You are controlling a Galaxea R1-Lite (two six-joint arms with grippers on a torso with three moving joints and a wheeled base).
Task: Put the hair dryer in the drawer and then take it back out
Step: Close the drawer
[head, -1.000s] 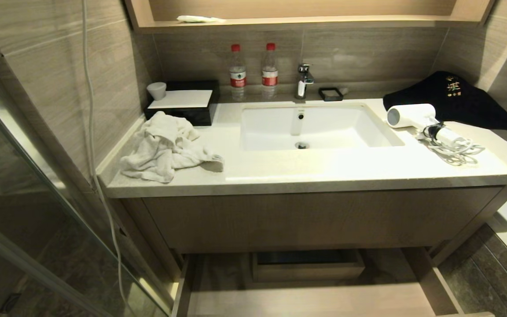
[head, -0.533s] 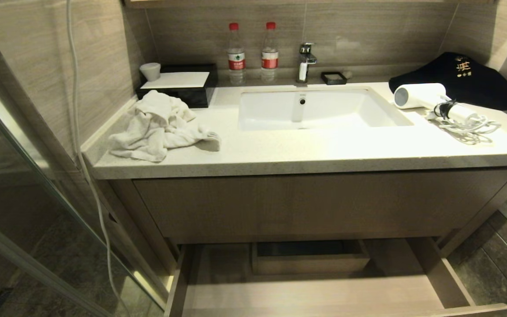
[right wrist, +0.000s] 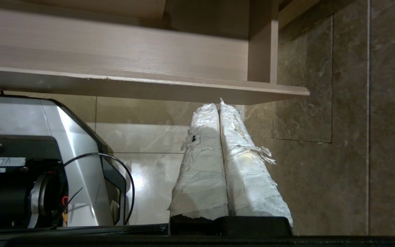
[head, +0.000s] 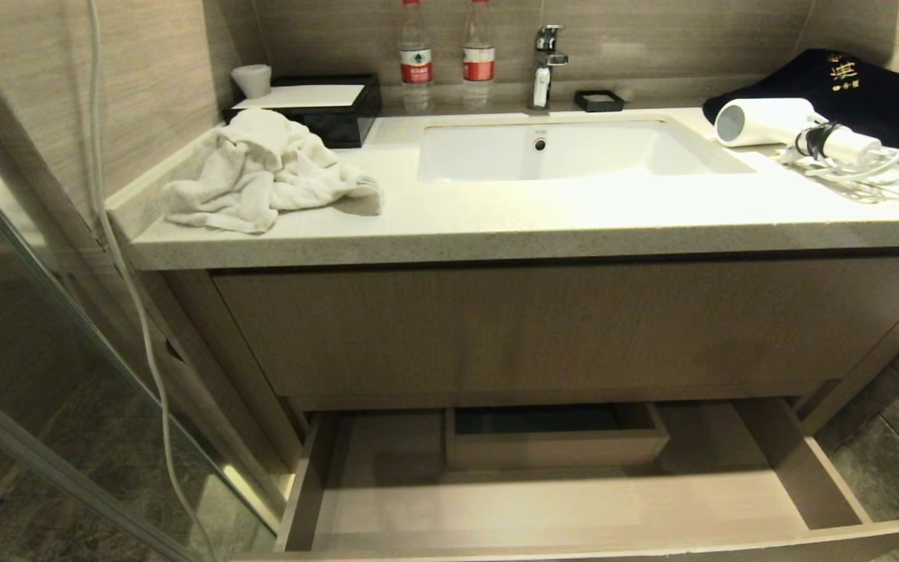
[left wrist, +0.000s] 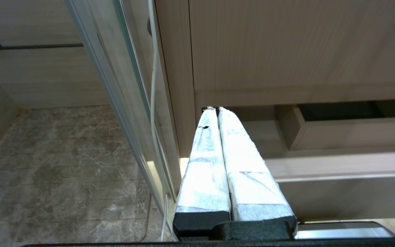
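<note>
A: Where is the hair dryer point(head: 765, 122) sitting?

B: At the upper right of the head frame, lying on its side on the tabletop point(head: 574, 215), just right of the sink point(head: 566, 148) and against a black cloth point(head: 847, 86). Its strapped cord point(head: 863, 165) is piled beside the handle, so the barrel looks like the free part to grasp.

A: And the drawer point(head: 574, 511)?

B: Pulled out wide along the bottom of the frame, its pale floor bare. I'd judge it stands open so the dryer can be lowered straight in. A smaller inner box point(head: 555, 437) sits at its back, at the frame's lower middle.

A: The hands?

B: Neither shows in the head frame. The left hand point(left wrist: 217, 110), with its fingers pressed together and holding nothing, points at the cabinet edge by the drawer's left end. The right hand point(right wrist: 218, 104) is likewise closed and empty, low under the drawer's front corner, over the floor tiles point(right wrist: 321, 103).

A: Counts?

B: One dryer, one open drawer, one inner box, two red-capped bottles point(head: 445, 55), one crumpled white towel point(head: 262, 172), one tap point(head: 547, 58), one black tray point(head: 317, 109) with one cup point(head: 252, 80), one small black dish point(head: 598, 100).
</note>
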